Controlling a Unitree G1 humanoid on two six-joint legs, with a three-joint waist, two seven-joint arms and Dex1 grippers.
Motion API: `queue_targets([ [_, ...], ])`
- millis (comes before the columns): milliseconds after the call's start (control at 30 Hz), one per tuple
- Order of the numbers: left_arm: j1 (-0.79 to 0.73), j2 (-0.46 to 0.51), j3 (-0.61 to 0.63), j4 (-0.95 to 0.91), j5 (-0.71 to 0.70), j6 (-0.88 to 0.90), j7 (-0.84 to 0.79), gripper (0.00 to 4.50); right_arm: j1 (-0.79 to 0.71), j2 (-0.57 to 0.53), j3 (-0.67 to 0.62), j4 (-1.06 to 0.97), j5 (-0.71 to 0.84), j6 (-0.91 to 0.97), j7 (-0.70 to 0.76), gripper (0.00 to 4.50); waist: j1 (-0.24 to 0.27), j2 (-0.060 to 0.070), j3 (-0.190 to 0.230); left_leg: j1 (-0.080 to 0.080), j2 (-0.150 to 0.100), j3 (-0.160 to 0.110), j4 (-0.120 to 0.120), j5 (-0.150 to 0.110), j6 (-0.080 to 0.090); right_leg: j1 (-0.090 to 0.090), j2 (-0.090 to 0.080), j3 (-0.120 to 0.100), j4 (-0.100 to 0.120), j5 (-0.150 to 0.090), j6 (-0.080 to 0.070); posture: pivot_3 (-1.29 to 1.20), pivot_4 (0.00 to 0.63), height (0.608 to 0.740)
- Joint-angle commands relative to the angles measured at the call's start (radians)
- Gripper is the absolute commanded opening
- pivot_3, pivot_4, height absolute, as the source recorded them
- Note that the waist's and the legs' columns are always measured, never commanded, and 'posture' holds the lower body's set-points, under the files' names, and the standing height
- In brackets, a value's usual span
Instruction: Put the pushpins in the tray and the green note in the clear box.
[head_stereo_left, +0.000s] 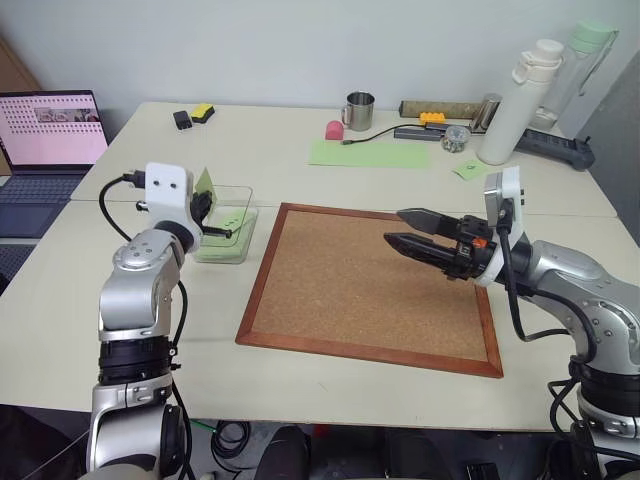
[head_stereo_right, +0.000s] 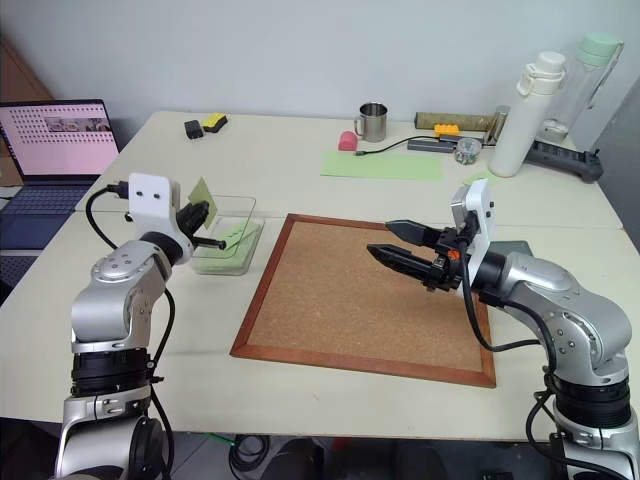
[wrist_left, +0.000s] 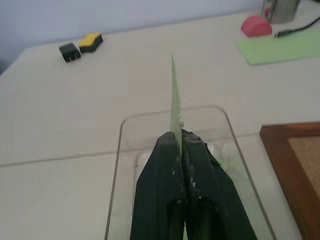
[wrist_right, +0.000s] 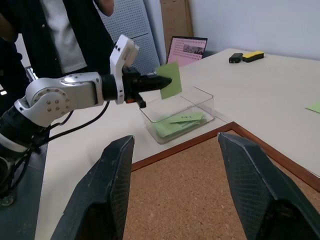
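Note:
My left gripper (head_stereo_left: 207, 206) is shut on the green note (head_stereo_left: 205, 183), which stands upright on edge between its fingers. It hangs just above the near end of the clear box (head_stereo_left: 243, 238). The right wrist view shows the note (wrist_right: 170, 80) over the box (wrist_right: 202, 106), with other light-green paper lying inside. My right gripper (head_stereo_left: 393, 226) is open and empty, held level over the right side of the cork board. A dark grey patch behind my right arm looks like the tray (head_stereo_right: 516, 247), mostly hidden. The pushpins are out of view.
A wood-framed cork board (head_stereo_left: 350, 300) fills the table's middle. At the back are a long green sheet (head_stereo_left: 368, 153), a metal cup (head_stereo_left: 358, 110), a white bottle (head_stereo_left: 515, 105) and a power strip. A laptop (head_stereo_left: 50, 130) sits far left. A person (wrist_right: 60, 35) stands beyond my left arm.

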Motion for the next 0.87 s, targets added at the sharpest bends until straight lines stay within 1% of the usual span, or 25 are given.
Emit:
queue_targets([
  [33, -0.003, 0.017, 0.001, -0.028, 0.006, -0.001, 0.006, 0.41, -0.020, -0.010, -0.001, -0.005, -0.005, -0.031, 0.017, 2.79, -0.001, 0.000, 0.000, 0.000, 0.000, 0.000, 0.000, 0.000, 0.000, 0.000, 0.000, 0.000, 0.000, 0.000, 0.000, 0.00, 0.150, 0.740],
  [67, -0.001, 0.017, -0.002, -0.025, 0.008, -0.003, 0.006, 0.51, -0.020, -0.011, -0.001, -0.004, -0.007, -0.032, 0.018, 2.79, -0.001, 0.000, 0.000, 0.000, 0.000, 0.000, 0.000, 0.000, 0.000, 0.000, 0.000, 0.000, 0.000, 0.000, 0.000, 0.00, 0.150, 0.740],
  [100, 0.000, 0.020, -0.008, -0.021, 0.012, -0.008, 0.001, 0.82, -0.019, -0.013, -0.001, -0.004, -0.009, -0.034, 0.017, 2.79, -0.002, 0.000, 0.000, 0.000, 0.000, 0.000, 0.000, 0.000, 0.000, 0.000, 0.000, 0.000, 0.000, 0.000, 0.000, 0.00, 0.150, 0.740],
  [300, -0.014, 0.023, -0.018, -0.008, 0.018, -0.023, -0.003, 1.89, -0.013, -0.025, -0.009, -0.004, -0.014, -0.037, 0.011, 2.79, -0.003, 0.000, 0.000, 0.000, 0.000, 0.000, 0.000, 0.000, 0.000, 0.000, 0.000, 0.000, 0.000, 0.000, 0.000, 0.00, 0.150, 0.740],
  [333, -0.019, 0.031, -0.027, -0.013, 0.018, -0.032, -0.019, 2.15, -0.010, -0.028, -0.012, -0.002, -0.017, -0.039, 0.010, 2.79, -0.003, 0.000, 0.000, 0.000, 0.000, 0.000, 0.000, 0.000, 0.000, 0.000, 0.000, 0.000, 0.000, 0.000, 0.000, 0.00, 0.150, 0.740],
  [367, -0.022, 0.041, -0.040, -0.020, 0.019, -0.046, -0.041, 2.31, -0.008, -0.032, -0.015, 0.000, -0.022, -0.040, 0.008, 2.79, -0.003, 0.000, 0.000, 0.000, 0.000, 0.000, 0.000, 0.000, 0.001, 0.000, 0.000, 0.000, 0.000, 0.000, 0.000, 0.00, 0.150, 0.740],
  [400, -0.025, 0.050, -0.059, -0.038, 0.009, -0.059, -0.082, 2.61, -0.005, -0.041, -0.016, 0.006, -0.040, -0.048, 0.005, 2.79, -0.004, 0.000, 0.000, 0.000, 0.000, 0.000, 0.000, 0.000, 0.001, 0.000, 0.000, 0.000, 0.000, 0.000, 0.000, 0.00, 0.150, 0.740],
  [467, -0.035, 0.063, -0.085, -0.073, -0.036, -0.045, -0.165, 2.95, 0.002, -0.064, -0.009, 0.027, -0.093, -0.075, 0.006, 2.79, -0.002, 0.000, 0.000, 0.000, 0.000, 0.000, 0.000, 0.000, 0.000, 0.000, 0.000, 0.000, 0.000, 0.000, 0.000, 0.00, 0.150, 0.740],
  [500, -0.037, 0.069, -0.095, -0.087, -0.056, -0.033, -0.201, 3.22, 0.006, -0.071, -0.008, 0.036, -0.108, -0.084, 0.010, 2.79, -0.002, 0.000, 0.000, -0.001, 0.000, 0.000, 0.000, 0.000, 0.000, 0.000, 0.000, 0.000, 0.000, 0.000, 0.000, 0.00, 0.150, 0.740],
  [567, -0.030, 0.104, -0.132, -0.128, -0.117, 0.000, -0.329, 3.59, 0.020, -0.093, -0.003, 0.055, -0.136, -0.092, 0.021, 2.79, -0.002, 0.000, 0.000, -0.001, 0.000, 0.000, 0.000, 0.000, 0.000, 0.000, 0.000, 0.000, -0.001, 0.000, 0.000, 0.00, 0.150, 0.740],
  [600, -0.016, 0.137, -0.165, -0.154, -0.147, 0.016, -0.412, 3.78, 0.045, -0.121, 0.010, 0.058, -0.161, -0.107, 0.055, 2.79, -0.003, 0.000, 0.000, -0.001, 0.000, 0.000, 0.000, 0.000, 0.000, 0.000, 0.000, 0.000, -0.001, 0.000, 0.000, 0.00, 0.150, 0.740],
  [700, 0.036, 0.228, -0.231, -0.219, -0.229, 0.018, -0.632, 3.78, 0.126, -0.200, 0.039, 0.067, -0.211, -0.149, 0.156, 2.79, -0.010, 0.000, 0.000, -0.001, 0.000, 0.001, -0.001, 0.000, 0.000, -0.001, 0.000, 0.000, -0.001, 0.000, 0.000, 0.00, 0.150, 0.740],
  [800, 0.067, 0.288, -0.278, -0.185, -0.194, -0.064, -0.720, 3.78, 0.153, -0.225, 0.042, 0.090, -0.228, -0.180, 0.195, 2.79, -0.017, 0.000, 0.000, -0.001, 0.000, 0.002, -0.001, 0.000, 0.001, -0.001, 0.001, 0.001, -0.001, 0.000, 0.000, 0.00, 0.150, 0.740],
  [867, 0.073, 0.302, -0.293, -0.163, -0.177, -0.107, -0.749, 3.78, 0.160, -0.230, 0.043, 0.102, -0.248, -0.199, 0.207, 2.79, -0.020, 0.001, 0.001, 0.001, 0.001, 0.003, -0.001, -0.001, 0.001, -0.001, 0.001, 0.002, 0.000, 0.000, 0.000, 0.00, 0.150, 0.740],
])
